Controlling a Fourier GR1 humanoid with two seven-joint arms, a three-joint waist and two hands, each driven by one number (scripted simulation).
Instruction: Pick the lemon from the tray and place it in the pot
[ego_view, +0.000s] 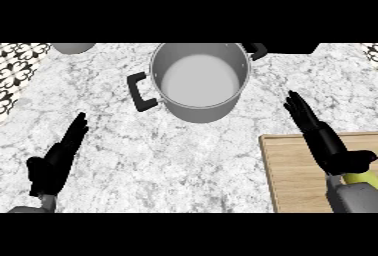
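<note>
While our right hand (319, 134) hangs over the wooden tray's (295, 170) top-left corner, its fingers are straight and hold nothing. We catch the lemon (363, 178) as a yellow-green sliver on the tray, mostly hidden behind that hand's thumb and our forearm. Up ahead, the grey pot (198, 80) sits near the counter's (192, 160) far edge, mouth open, black handles out to the sides. A wide stretch of bare marble lies between tray and pot. Our left hand (55, 159) rests open low on the left.
</note>
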